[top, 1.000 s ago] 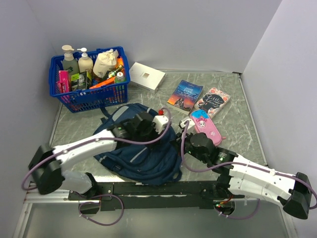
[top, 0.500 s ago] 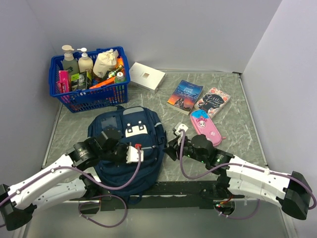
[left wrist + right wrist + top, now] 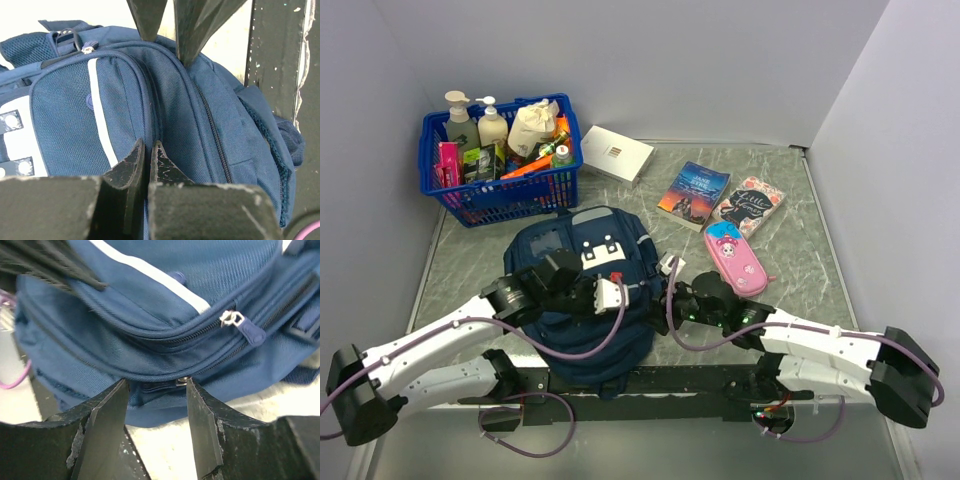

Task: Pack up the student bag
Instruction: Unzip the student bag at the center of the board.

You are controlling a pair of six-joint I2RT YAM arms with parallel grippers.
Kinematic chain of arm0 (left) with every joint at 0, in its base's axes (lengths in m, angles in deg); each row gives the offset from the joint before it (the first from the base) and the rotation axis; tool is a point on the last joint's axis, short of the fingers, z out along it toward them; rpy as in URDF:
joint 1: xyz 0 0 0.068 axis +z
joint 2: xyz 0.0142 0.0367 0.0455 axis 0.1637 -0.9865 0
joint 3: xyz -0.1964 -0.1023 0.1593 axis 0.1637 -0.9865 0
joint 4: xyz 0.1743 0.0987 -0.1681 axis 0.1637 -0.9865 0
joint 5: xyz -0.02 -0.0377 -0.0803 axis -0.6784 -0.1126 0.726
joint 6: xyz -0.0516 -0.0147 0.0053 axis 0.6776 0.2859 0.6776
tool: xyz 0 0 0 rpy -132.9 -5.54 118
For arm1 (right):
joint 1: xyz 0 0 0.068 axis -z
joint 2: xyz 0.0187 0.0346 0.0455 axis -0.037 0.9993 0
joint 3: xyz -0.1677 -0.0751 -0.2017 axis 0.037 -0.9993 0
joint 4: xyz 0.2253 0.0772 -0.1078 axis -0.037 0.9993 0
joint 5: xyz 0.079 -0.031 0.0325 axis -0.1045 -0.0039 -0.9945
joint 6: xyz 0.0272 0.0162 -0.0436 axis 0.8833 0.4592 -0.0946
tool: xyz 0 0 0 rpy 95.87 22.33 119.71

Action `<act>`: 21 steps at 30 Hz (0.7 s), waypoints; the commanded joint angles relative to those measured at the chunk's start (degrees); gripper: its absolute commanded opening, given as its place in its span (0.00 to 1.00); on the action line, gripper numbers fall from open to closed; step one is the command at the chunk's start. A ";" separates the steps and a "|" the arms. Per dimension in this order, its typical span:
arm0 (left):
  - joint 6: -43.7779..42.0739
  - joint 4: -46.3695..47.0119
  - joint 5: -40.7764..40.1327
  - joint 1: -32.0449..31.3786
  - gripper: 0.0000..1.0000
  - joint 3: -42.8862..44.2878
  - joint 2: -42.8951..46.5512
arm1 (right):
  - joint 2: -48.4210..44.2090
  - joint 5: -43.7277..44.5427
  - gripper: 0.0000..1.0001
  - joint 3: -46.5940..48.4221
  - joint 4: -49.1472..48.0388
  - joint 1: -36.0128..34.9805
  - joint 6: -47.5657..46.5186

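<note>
The student bag (image 3: 582,300) was zipped shut, so packing looked not begun. The left gripper (image 3: 148,157) pinched its cloth. The right gripper (image 3: 156,385) stood open at a zip. The pencil case (image 3: 735,260) lay outside.

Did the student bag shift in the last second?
Yes. The student bag has flipped so that its patch faces up, and it has pulled left, away from the pink pencil case, which stayed put.

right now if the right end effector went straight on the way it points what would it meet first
The navy backpack. The right end effector is open and aimed at its side, with a small metal zipper pull in line between the fingertips; how close is hard to judge.
</note>
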 commanded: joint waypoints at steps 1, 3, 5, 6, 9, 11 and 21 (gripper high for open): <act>2.83 8.31 1.06 0.20 0.01 4.71 -1.28 | 2.37 6.62 0.57 1.54 -1.66 0.24 4.78; 3.01 8.49 0.97 0.11 0.01 4.72 -1.37 | 2.37 7.68 0.57 1.45 -1.84 0.16 5.31; 3.27 9.10 0.71 0.20 0.01 4.37 -0.85 | 2.63 8.82 0.56 1.45 -1.49 0.16 6.19; 3.36 9.36 0.45 0.12 0.01 4.28 -0.76 | 2.72 9.26 0.56 1.37 -1.58 0.24 6.45; 3.79 9.80 0.88 0.11 0.01 4.19 -0.58 | 2.89 11.02 0.54 0.23 -3.24 0.16 7.77; 4.85 10.16 1.15 0.11 0.01 4.72 -0.76 | 3.68 11.90 0.54 -0.13 -4.91 0.16 8.39; 8.89 14.37 1.15 0.11 0.01 8.06 -2.34 | 8.69 15.41 0.51 1.02 -8.60 0.16 9.62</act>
